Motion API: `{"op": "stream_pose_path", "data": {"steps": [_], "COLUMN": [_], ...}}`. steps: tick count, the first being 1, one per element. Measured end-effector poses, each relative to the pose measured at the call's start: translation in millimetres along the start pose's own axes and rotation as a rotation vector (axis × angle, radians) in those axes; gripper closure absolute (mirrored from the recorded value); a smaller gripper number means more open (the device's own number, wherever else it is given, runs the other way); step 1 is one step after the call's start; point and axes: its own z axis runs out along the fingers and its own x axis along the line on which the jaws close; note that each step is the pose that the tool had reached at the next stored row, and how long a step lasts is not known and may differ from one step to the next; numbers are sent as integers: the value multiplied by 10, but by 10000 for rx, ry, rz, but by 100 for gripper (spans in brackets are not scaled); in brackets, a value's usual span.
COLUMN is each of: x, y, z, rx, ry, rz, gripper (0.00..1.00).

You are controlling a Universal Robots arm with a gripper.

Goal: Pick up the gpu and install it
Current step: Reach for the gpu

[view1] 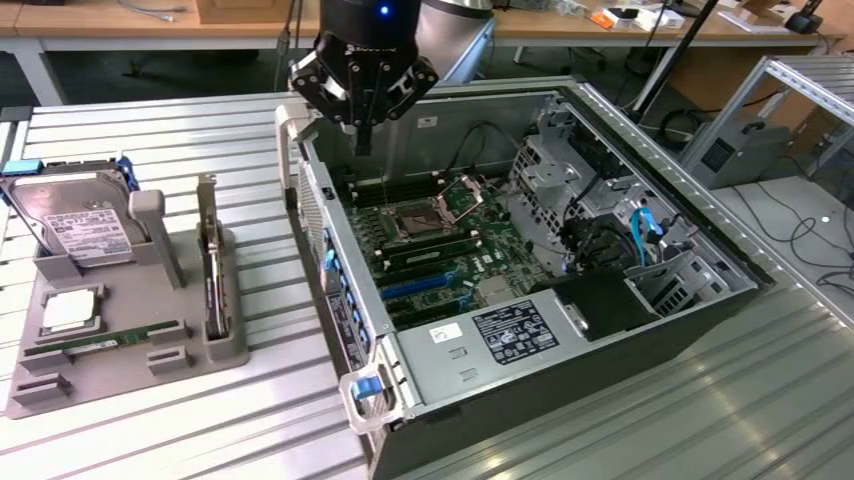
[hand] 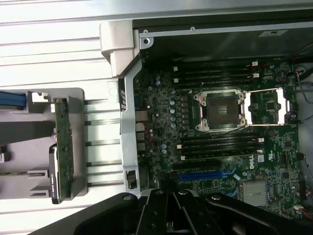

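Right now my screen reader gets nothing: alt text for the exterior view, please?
The shut gripper hangs over an open computer case's corner, motherboard exposed. On the exterior view's left, the gpu stands on edge in a grey holder beside a hard drive.

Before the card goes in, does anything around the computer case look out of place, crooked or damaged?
Nothing spilled or broken. One oddity: the processor socket sits empty, its metal cover flipped open beside it. The gpu stands upright in its tray.

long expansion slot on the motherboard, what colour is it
Blue; the slot shows best in the wrist view.
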Motion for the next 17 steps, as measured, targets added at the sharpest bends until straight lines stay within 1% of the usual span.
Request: {"op": "stream_pose_path", "data": {"steps": [17], "x": [66], "y": [-5], "z": [-2], "rx": [0], "ry": [0], "rz": [1], "gripper": [89]}}
